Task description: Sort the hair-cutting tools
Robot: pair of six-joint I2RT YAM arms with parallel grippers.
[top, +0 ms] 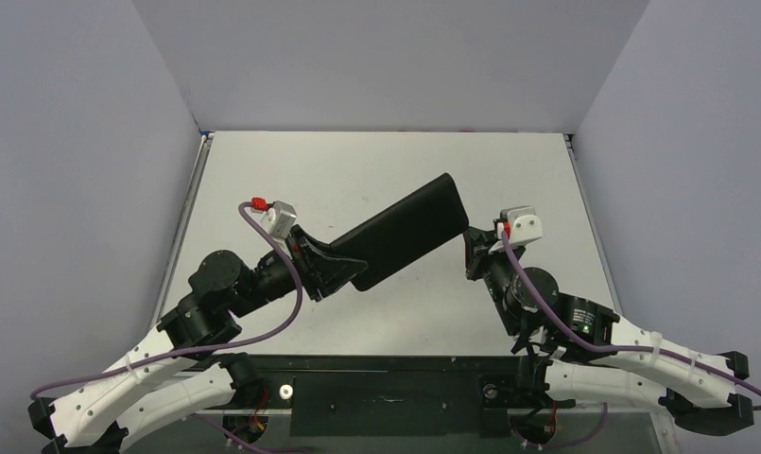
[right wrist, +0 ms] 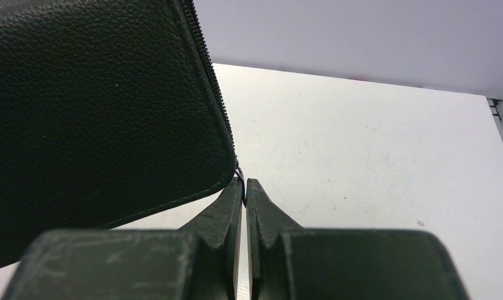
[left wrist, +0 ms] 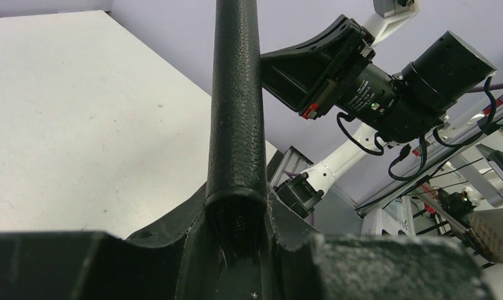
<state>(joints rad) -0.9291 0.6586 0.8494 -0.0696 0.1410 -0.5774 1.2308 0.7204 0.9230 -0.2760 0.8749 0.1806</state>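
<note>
No hair-cutting tools show in any view. A flat black zip case (top: 405, 232) hangs tilted above the table, between the two arms. My left gripper (top: 343, 270) is shut on its lower left end; in the left wrist view the case's edge (left wrist: 236, 125) runs straight up out of the left gripper (left wrist: 236, 231). My right gripper (top: 471, 241) sits at the case's far right corner. In the right wrist view the right gripper (right wrist: 244, 182) is shut on the thin zip pull (right wrist: 239, 172) under the corner of the case (right wrist: 99, 106).
The white table (top: 376, 170) is walled in grey at the back and on both sides. The right arm's wrist and camera (left wrist: 373, 94) stand close beside the case in the left wrist view.
</note>
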